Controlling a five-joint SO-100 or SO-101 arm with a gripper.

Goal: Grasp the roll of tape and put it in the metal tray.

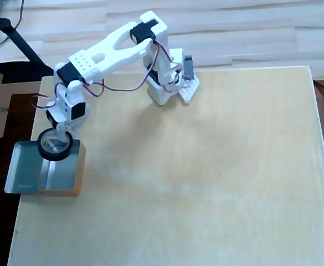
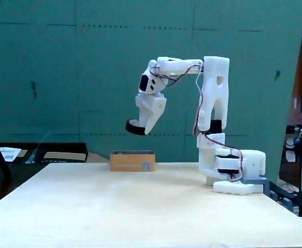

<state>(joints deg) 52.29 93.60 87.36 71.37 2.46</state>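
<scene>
I've got the gripper point(image 1: 61, 132) clamped on the roll of tape point(image 1: 56, 145), carried flat so it drops in clean. Tape sticks out sideways from the fingertips, well above the metal tray point(image 1: 26, 169) at the table's left edge. Looks over the right compartment, hard to confirm.

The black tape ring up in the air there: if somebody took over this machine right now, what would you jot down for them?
Hand: shut on the roll of tape, held in the air.
Roll of tape: in the overhead view it hangs over the metal tray; in the fixed view it is clearly above the tray, not touching.
Metal tray: at the table's edge, nothing visible inside.
Done: grasp, lift, carry.
Left: lower, release into a compartment, withdraw.
</scene>
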